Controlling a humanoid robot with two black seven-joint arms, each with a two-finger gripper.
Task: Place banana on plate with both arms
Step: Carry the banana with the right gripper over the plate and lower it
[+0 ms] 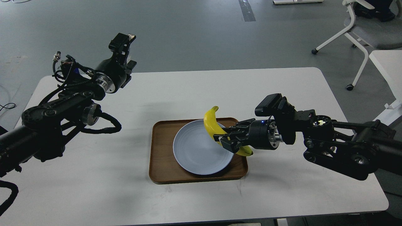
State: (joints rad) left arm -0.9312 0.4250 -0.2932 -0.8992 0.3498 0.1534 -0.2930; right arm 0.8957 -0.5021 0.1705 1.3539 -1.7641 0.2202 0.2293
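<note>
My right gripper (223,139) is shut on the yellow banana (212,124) and holds it in the air over the right part of the pale blue-grey plate (196,149). The banana's stem points up and back, and its dark tip hangs past the plate's right rim. The plate lies in a brown wooden tray (161,157) at the table's middle. My left gripper (121,42) is raised above the table's far left corner, far from the plate; it is seen from the side and its fingers stand wide open.
The white table (282,188) ends close in front of the tray and at the right. A white wheeled chair (361,28) and a second white table edge (388,66) stand off to the far right on the grey floor.
</note>
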